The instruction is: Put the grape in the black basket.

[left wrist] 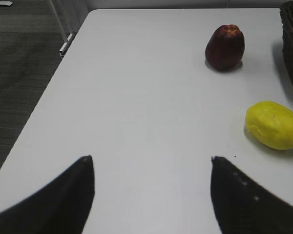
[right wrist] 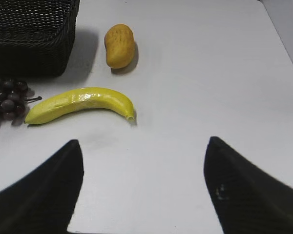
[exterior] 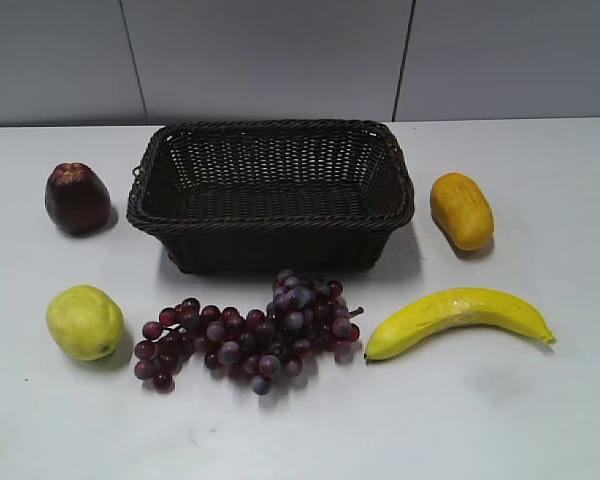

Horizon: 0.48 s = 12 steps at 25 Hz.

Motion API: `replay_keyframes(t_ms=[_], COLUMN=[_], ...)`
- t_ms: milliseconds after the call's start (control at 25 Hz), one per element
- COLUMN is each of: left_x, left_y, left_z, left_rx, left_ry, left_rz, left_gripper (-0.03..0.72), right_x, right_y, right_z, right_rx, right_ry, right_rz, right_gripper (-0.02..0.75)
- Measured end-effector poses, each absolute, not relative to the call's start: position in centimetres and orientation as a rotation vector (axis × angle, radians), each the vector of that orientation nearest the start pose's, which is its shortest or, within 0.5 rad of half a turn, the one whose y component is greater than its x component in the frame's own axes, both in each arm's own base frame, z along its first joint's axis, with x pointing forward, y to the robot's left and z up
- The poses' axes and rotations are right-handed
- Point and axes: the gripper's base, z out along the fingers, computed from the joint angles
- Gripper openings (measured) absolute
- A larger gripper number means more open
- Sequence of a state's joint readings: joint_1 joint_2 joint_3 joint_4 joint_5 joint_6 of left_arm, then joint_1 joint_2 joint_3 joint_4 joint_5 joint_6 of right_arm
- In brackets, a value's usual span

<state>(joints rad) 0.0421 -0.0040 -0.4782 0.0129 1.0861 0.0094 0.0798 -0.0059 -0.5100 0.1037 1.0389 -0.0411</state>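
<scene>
Grapes, a long bunch of small round dark red-purple berries (exterior: pixel 250 335), lie on the white table (exterior: pixel 540 420) just in front of the large rectangular dark brown-black woven wicker basket (exterior: pixel 271 258). The bunch stretches sideways along the basket's near wall, close to it but apart from it, and none of the berries are inside. Only the bunch's right end (right wrist: pixel 7 100) shows at the left edge of the right wrist view, below the basket's corner (right wrist: pixel 31 34).

Left of the basket, level with its far half, stands a single dark red apple-like fruit (exterior: pixel 77 198), upright and apart from the wicker. In front of the basket's left corner, just left of the grapes, sits a round yellow-green fruit (exterior: pixel 84 322). Right of the basket lies an oval orange-yellow fruit (exterior: pixel 461 210), close to its right wall without touching. In front of the basket's right corner, just right of the grapes, rests a curved yellow banana (exterior: pixel 458 318).

Neither arm shows in the exterior view. The left gripper (left wrist: pixel 151 158) hangs over bare table well to the left of the basket, its two dark fingers (left wrist: pixel 63 200) spread wide with nothing between them; the red fruit (left wrist: pixel 225 47) and the yellow-green fruit (left wrist: pixel 274 125) lie ahead of it. The right gripper (right wrist: pixel 144 141) hovers over bare table in front of and to the right of the basket, its fingers (right wrist: pixel 249 190) likewise spread wide and empty, with the banana (right wrist: pixel 80 103) and the orange-yellow fruit (right wrist: pixel 119 45) beyond.
</scene>
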Motion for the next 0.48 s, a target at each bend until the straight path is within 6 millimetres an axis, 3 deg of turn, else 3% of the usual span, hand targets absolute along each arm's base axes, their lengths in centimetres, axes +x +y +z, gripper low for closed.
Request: replay_keyframes(t_ms=[480], left_x=[-0.42], left_y=[0.09], left_z=[26.92], left_rx=[-0.035], left_ry=[2.087], left_rz=[0.047], left_gripper=[0.552], right_x=[-0.7], right_y=[0.76], right_z=[28.21], right_rx=[-0.126], right_ry=[2.002], right_rz=[0.148], right_gripper=[0.585])
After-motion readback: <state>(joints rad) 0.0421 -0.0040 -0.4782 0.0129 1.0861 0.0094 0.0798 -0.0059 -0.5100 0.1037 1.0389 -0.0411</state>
